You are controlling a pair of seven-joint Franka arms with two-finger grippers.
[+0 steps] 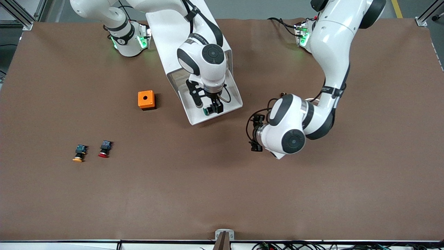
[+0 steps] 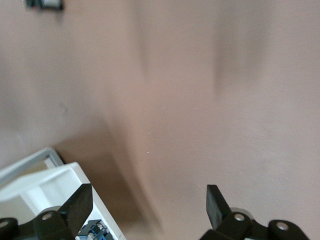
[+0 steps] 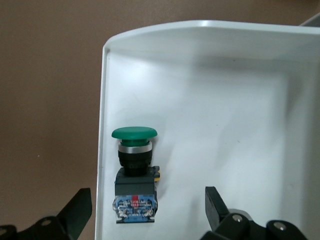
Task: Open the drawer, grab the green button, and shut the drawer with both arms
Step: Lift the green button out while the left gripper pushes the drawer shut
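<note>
You are seeing the drawer (image 1: 231,104) standing pulled open on the counter (image 1: 222,194), with the button (image 3: 133,172) lying inside it near the front corner. The right gripper (image 1: 212,106) is hovering over that button, fingers (image 3: 75,212) spread wide and holding nothing. The left gripper (image 1: 256,133) is hanging over bare counter beside the drawer, its fingers (image 2: 216,202) also wide and empty.

Drawer (image 1: 194,116) pulled out of cabinet (image 1: 166,34), with button (image 1: 208,110) lying inside, near its front edge. Right gripper (image 1: 208,104) spread directly over button. Left gripper (image 1: 255,133) spread above bare table (image 1: 312,194), beside drawer. Box (image 1: 146,100) beside drawer, toward right arm's end. Two other buttons (image 1: 92,151) lying nearer front camera.
</note>
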